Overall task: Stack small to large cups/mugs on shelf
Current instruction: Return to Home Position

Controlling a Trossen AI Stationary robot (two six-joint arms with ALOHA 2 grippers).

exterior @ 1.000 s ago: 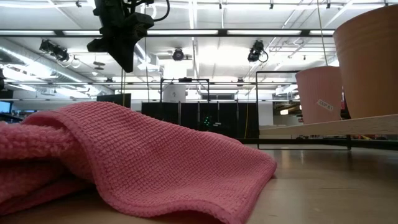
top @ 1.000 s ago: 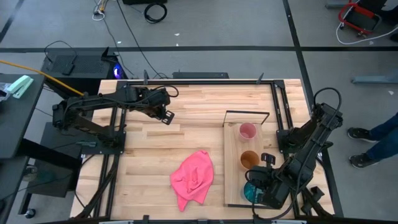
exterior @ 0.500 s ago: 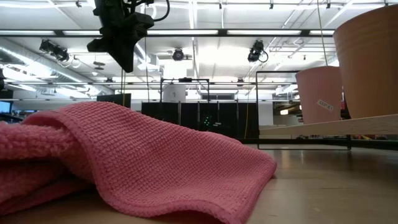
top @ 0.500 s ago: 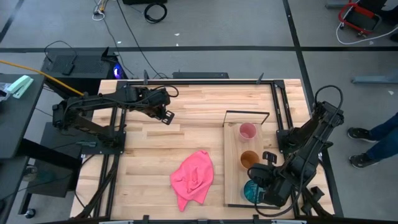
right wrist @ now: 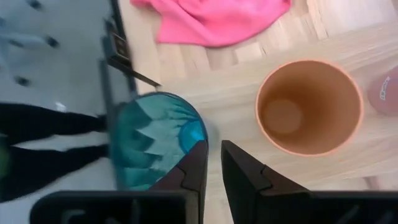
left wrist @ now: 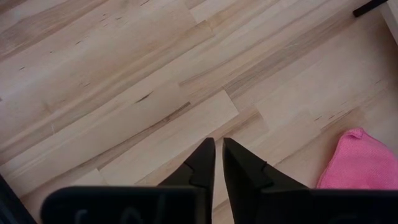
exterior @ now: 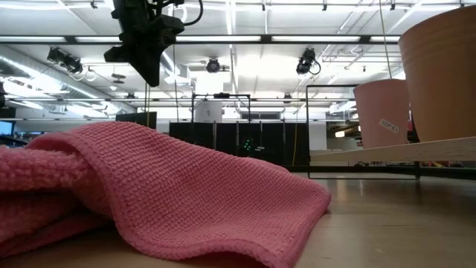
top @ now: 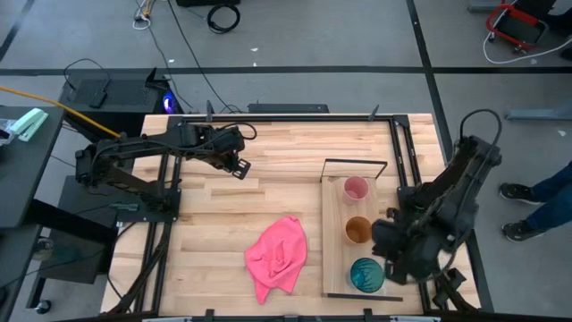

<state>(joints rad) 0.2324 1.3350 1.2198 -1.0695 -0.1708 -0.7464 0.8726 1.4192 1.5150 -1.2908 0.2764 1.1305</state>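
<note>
We judge that the cups are all placed and that only taking the right arm home is left. The right gripper (right wrist: 213, 163), fingers together and holding nothing, hangs over the right side of the shelf (top: 332, 241) at its near half, close above the teal-blue cup (top: 365, 275) and the orange cup (top: 358, 230). To do this well, we would lift it straight up until it is clear of both rims. Only then would we draw it back toward the right edge of the table (top: 268, 152), keeping the wrist away from the row. The left gripper (top: 239, 167), likewise closed and empty, waits over the far-left boards. We count three cups in one line on the shelf: the pink cup (top: 356, 189) farthest, beside the wire frame (top: 355, 163), orange in the middle, teal-blue nearest. There is one shelf, one pink cloth (top: 277, 255) to its left, and two arms.
</note>
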